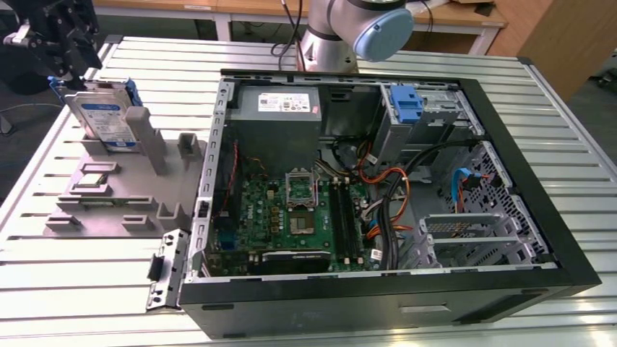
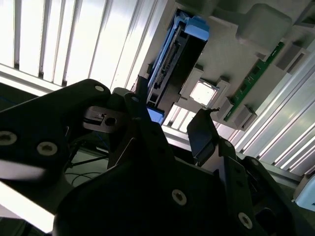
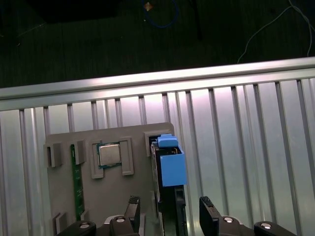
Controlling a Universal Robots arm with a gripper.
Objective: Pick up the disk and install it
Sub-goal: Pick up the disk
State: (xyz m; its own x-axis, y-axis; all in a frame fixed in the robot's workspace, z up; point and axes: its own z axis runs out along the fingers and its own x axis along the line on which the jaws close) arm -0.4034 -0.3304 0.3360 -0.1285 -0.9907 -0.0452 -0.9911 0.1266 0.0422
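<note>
The disk (image 1: 104,116) stands upright in a slot of the grey holder (image 1: 115,195) at the exterior view's left, showing its silver face with a white-and-blue label and its blue carrier. In the first wrist view the disk (image 3: 170,164) is edge-on, a blue strip. My gripper (image 1: 69,72) hangs right over its top edge. It is open, and the gripper (image 3: 170,215) has one dark finger on each side of the disk with a small gap to either one. In the second wrist view the gripper (image 2: 172,123) faces the disk (image 2: 170,64) end-on.
The grey holder (image 3: 123,196) also carries a processor chip (image 3: 109,155) and a green memory stick (image 3: 75,187). The open computer case (image 1: 540,238) lies to the exterior view's right on the slatted metal table (image 1: 87,289). Its drive cage has a blue bracket (image 1: 408,105).
</note>
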